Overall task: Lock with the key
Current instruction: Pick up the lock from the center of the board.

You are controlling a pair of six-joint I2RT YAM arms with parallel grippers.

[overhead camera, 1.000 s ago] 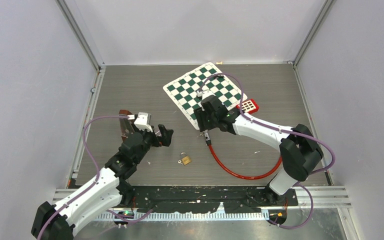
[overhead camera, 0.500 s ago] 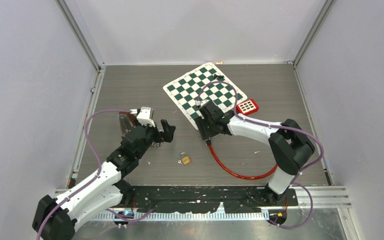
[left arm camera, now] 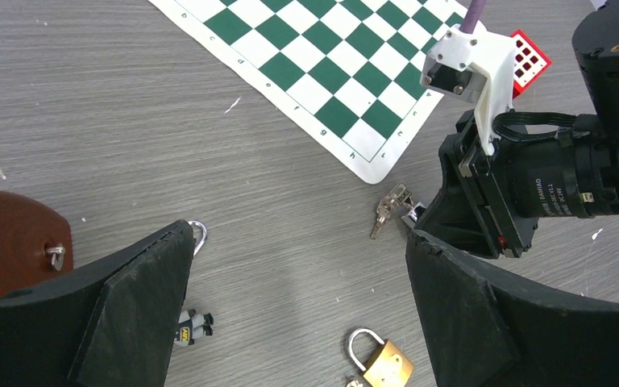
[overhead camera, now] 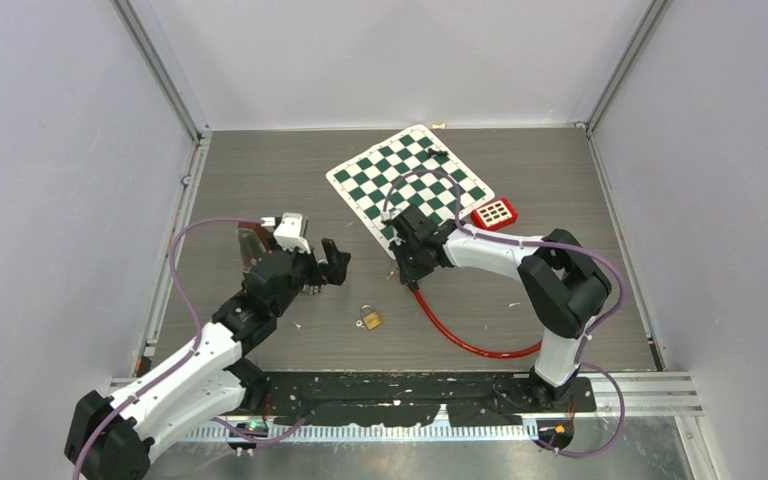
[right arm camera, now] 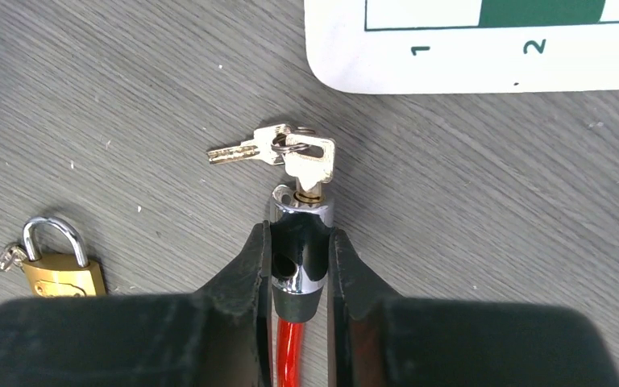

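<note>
A red cable lock (overhead camera: 470, 340) curves across the table, and its chrome head (right arm camera: 301, 242) sits between the fingers of my right gripper (right arm camera: 300, 234), which is shut on it. A silver key (right arm camera: 310, 165) sticks out of the head's far end, with a second key (right arm camera: 238, 151) on the same ring lying flat to its left. In the top view the right gripper (overhead camera: 412, 262) is low at the chessboard's near corner. My left gripper (left arm camera: 300, 234) hangs wide open above bare table, left of the keys (left arm camera: 388, 208), holding nothing.
A small brass padlock (overhead camera: 370, 320) with its shackle raised lies near the table's front. Behind lies a green-and-white chessboard (overhead camera: 410, 180), with a red tray (overhead camera: 494, 213) at its right. A brown object (left arm camera: 8, 250), a figure keychain (left arm camera: 193, 326) and another padlock lie by the left gripper.
My right gripper has moved down and closed on the cable lock's chrome head. The left gripper shifted slightly right early on, then stayed still and open.
</note>
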